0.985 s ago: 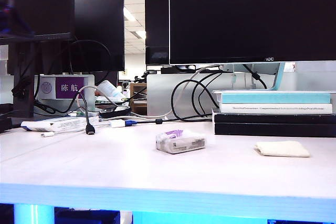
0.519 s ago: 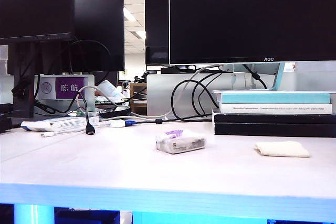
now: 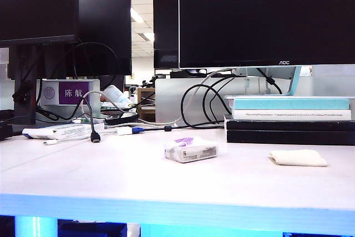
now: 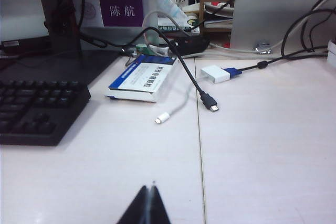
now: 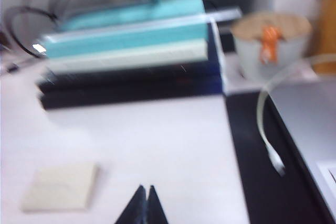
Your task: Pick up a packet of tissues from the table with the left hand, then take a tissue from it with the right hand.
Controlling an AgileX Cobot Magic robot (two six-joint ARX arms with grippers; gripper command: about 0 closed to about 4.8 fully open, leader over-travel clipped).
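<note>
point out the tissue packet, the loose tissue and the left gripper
packet of tissues [image 3: 190,149], exterior view, middle of the clear wrapper
tissue [image 3: 298,157], exterior view, centre of the folded piece
left gripper [image 4: 148,201], left wrist view, where the shut fingertips meet

Bench [image 3: 111,176]: pale matt wood-grain laminate. Packet of tissues [image 3: 190,149]: glossy, crinkled soft plastic. Tissue [image 3: 298,157]: soft matt paper, probably; blurred in right wrist view.
</note>
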